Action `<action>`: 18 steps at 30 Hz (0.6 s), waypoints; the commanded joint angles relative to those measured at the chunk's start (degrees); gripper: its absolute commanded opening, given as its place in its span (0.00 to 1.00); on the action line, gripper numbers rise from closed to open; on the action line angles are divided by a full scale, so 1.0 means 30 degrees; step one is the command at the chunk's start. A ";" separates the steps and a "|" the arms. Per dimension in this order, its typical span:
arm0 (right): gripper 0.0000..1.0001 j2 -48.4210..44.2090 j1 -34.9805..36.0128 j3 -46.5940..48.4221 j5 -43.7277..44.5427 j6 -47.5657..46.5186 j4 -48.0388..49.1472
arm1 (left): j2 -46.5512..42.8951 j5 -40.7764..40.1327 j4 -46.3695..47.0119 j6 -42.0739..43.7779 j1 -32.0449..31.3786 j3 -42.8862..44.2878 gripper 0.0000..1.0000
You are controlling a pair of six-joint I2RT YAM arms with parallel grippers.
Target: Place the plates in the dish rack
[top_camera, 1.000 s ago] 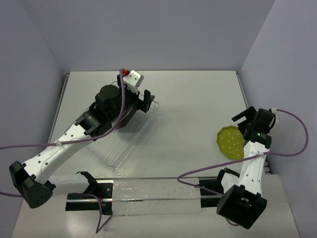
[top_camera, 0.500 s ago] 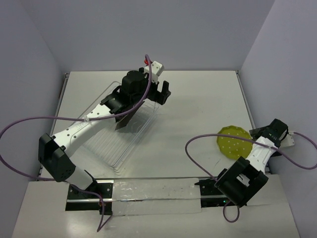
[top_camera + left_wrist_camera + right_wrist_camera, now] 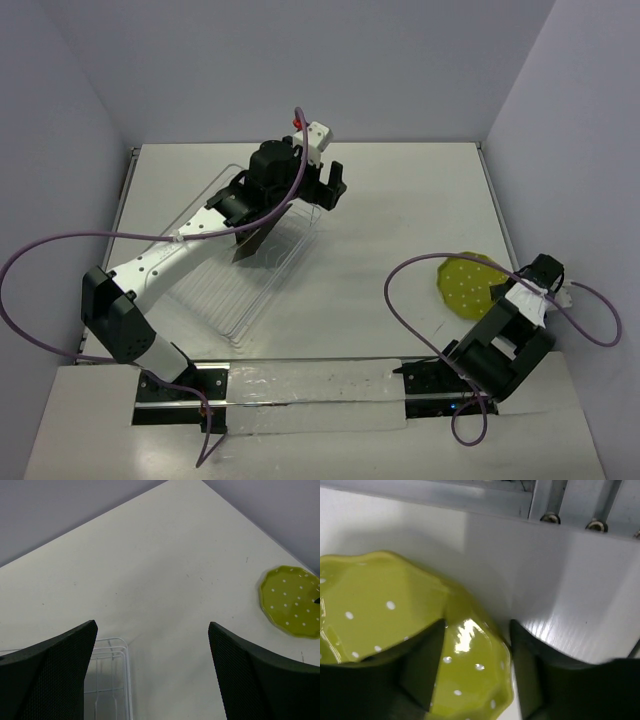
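Note:
A yellow-green dotted plate (image 3: 463,286) (image 3: 292,602) (image 3: 385,615) lies flat on the table near the right wall. My right gripper (image 3: 512,292) (image 3: 477,630) is down at its right edge. One finger rests over the plate's inside and the other stands just outside the rim, with a thin gap still showing. The dish rack (image 3: 225,295) (image 3: 122,680) sits at the left. A dark plate (image 3: 252,240) stands on edge in it. My left gripper (image 3: 322,188) (image 3: 152,625) hovers open and empty above the rack's far corner.
The right wall (image 3: 560,570) rises just behind the plate, close to my right gripper. A clear-covered rail (image 3: 300,385) runs along the near edge between the arm bases. Purple cables (image 3: 400,300) loop over the table beside each arm.
My right gripper has come down to the plate's right edge and its jaws have narrowed around the rim. My left arm swung toward the rack's far corner, then held still.

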 commanded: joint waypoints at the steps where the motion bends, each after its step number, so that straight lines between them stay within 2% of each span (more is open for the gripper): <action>1: 0.52 0.0677 0.0196 -0.0779 -0.0717 0.0251 0.0882 | -0.0476 0.0236 0.0763 -0.0454 -0.0015 -0.0022 0.99; 3: 0.38 0.0595 0.0438 -0.0876 -0.0946 0.0309 0.0847 | -0.0442 0.0499 0.1109 -0.0888 -0.0038 -0.0133 0.99; 5: 0.31 0.0608 0.0732 -0.0997 -0.1305 0.0266 0.1079 | -0.0328 0.0747 0.1357 -0.1241 -0.0038 -0.0182 0.99; 11: 0.00 0.1449 0.2540 -0.0931 -0.3226 -0.0387 0.1286 | 0.0566 0.2046 0.1666 -0.2314 -0.0026 0.0023 0.99; 15: 0.00 0.1980 0.2909 -0.1125 -0.6817 -0.0570 0.1460 | 0.1173 0.3607 0.2130 -0.4066 -0.0194 -0.0264 0.99; 18: 0.00 0.1743 0.3048 -0.1213 -0.8345 -0.0311 0.1345 | 0.1633 0.3488 0.2185 -0.5022 -0.0727 -0.0182 0.99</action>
